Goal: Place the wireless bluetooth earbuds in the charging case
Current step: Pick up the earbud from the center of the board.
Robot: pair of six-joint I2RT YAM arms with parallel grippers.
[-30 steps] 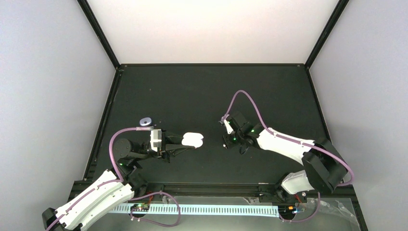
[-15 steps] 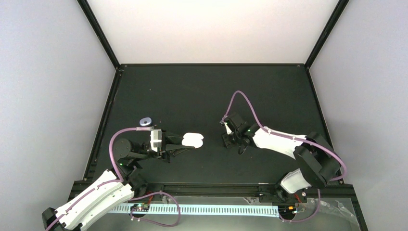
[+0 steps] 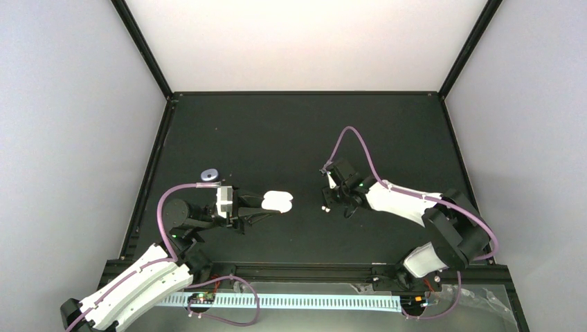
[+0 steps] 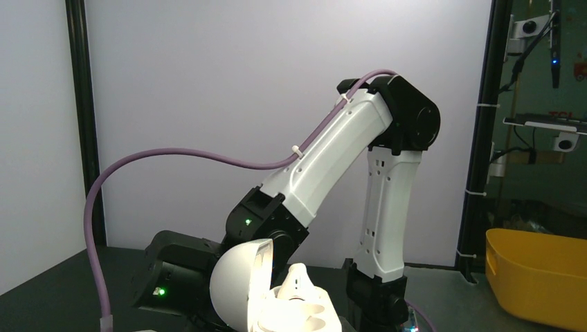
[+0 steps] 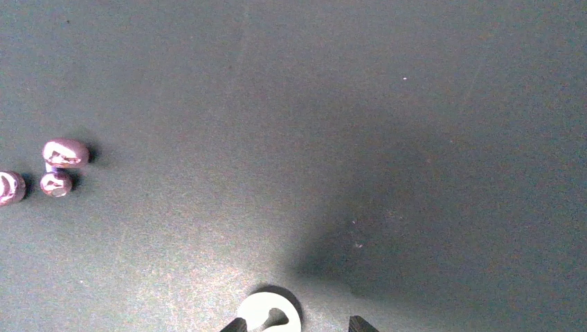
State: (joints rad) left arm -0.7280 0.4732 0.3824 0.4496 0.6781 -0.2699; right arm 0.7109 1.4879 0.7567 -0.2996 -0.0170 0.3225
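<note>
Lying near the left side of the black table [image 3: 291,131], a small bluish oval object [image 3: 210,174] is sitting just beyond the left arm's wrist. Right of it, the left gripper [image 3: 268,203] is clenching the charging case [image 3: 280,200], with its fingers closing on the case's near end. In the left wrist view the case [image 4: 239,290] is showing its domed lid standing open and upright. One white earbud in the case [image 4: 297,279] is poking up from the base.

Further right, well apart from the case, a loose earbud [image 3: 323,207] is resting on the table just beside the right gripper [image 3: 330,199]. That gripper [image 5: 297,324] is hanging released, its jaws parted. The loose earbud [image 5: 270,312] is lying between the fingertips, clear of the right-hand one. At the left edge of the right wrist view, glossy lavender-pink rounded pieces [image 5: 64,153] are sitting close together on the table.
</note>
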